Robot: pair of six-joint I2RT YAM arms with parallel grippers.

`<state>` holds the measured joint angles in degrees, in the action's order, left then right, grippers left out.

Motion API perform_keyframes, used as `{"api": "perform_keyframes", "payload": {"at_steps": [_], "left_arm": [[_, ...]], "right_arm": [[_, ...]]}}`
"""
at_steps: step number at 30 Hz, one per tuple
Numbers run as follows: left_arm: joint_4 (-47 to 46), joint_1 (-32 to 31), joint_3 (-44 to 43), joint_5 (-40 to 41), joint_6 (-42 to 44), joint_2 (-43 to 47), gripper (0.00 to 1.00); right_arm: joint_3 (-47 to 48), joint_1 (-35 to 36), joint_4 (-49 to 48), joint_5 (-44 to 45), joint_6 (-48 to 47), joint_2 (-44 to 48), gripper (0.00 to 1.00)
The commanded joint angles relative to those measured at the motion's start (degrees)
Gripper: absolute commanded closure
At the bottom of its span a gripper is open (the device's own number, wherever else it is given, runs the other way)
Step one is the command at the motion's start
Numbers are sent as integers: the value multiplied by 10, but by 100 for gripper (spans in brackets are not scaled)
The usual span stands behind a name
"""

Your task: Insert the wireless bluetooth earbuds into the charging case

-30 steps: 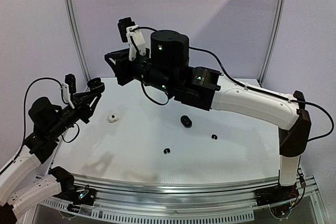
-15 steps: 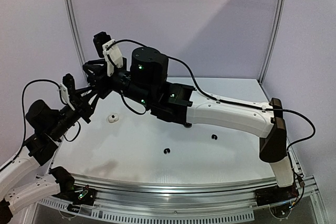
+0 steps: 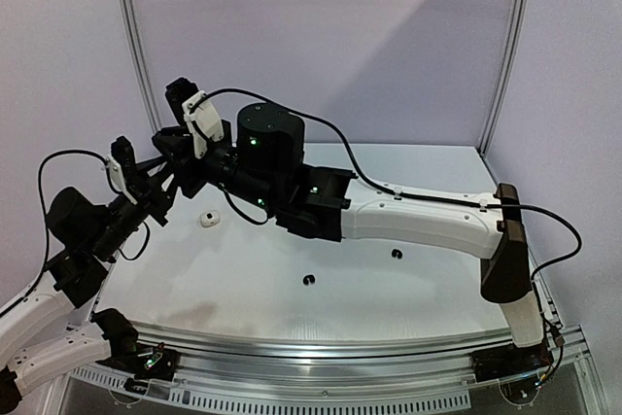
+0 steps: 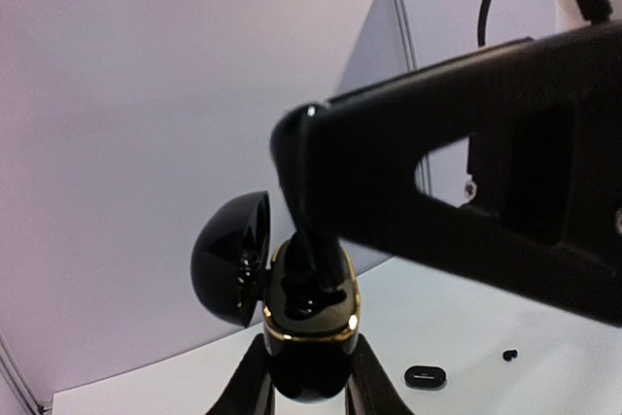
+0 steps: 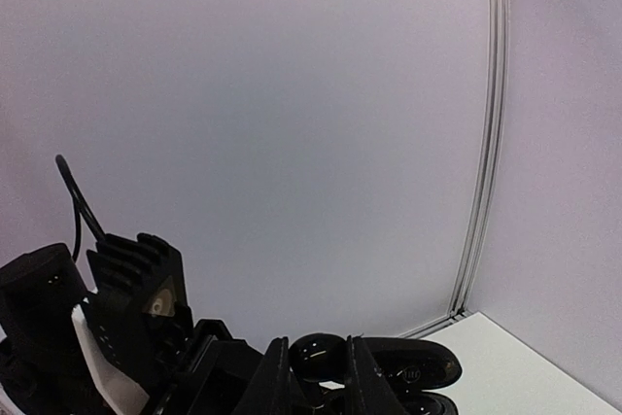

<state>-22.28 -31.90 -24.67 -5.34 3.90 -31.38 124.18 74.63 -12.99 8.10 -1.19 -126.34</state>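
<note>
In the left wrist view a glossy black charging case (image 4: 309,323) with a gold rim stands upright, its lid (image 4: 231,259) swung open to the left. My left gripper (image 4: 307,368) is shut on its lower body. My right gripper (image 5: 316,371) reaches over from the right, shut on a glossy black earbud (image 5: 318,355) right at the case's open top. From above, both grippers meet at the far left: left gripper (image 3: 160,187), right gripper (image 3: 175,160). Two black earbuds (image 3: 309,281) (image 3: 396,254) lie on the table.
A small white item (image 3: 207,219) lies on the white table (image 3: 243,269) just right of the grippers. The right arm (image 3: 418,225) stretches high above the table's middle. A black oval piece (image 4: 425,376) and a tiny black earbud (image 4: 510,354) lie beyond the held case.
The right arm has swung left and lowered, bringing its gripper onto the case held by the left gripper. A black oval piece at mid-table is now hidden behind that arm.
</note>
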Motion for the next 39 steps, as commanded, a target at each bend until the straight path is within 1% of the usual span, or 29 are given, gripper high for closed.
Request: {"api": "perform_keyframes", "payload": {"at_steps": [1,9,13,17,21,26,30,39], "left_arm": [[-15,-11,7,2,9,8,100],[-26,-15,12,0,10,8,100],[-43,-19,16,8,19,9,100],[-83,-23,38,29,37,10,100],[-122,-24,54,34,42,1,100],[-162,-26,61,51,59,-10,100],[-206,-26,76,52,72,-9,100],[-210,-30,81,47,66,-7,100]], "right_arm": [[-9,3,-22,18,-13,13,100],[-18,2,-39,32,-8,15,100],[-29,2,-74,39,0,22,100],[-26,3,-109,23,8,39,100],[-28,9,-102,11,-4,50,100],[-34,19,-99,23,-23,49,100],[-62,23,-125,34,-35,53,100],[-37,24,-130,46,-41,19,100]]}}
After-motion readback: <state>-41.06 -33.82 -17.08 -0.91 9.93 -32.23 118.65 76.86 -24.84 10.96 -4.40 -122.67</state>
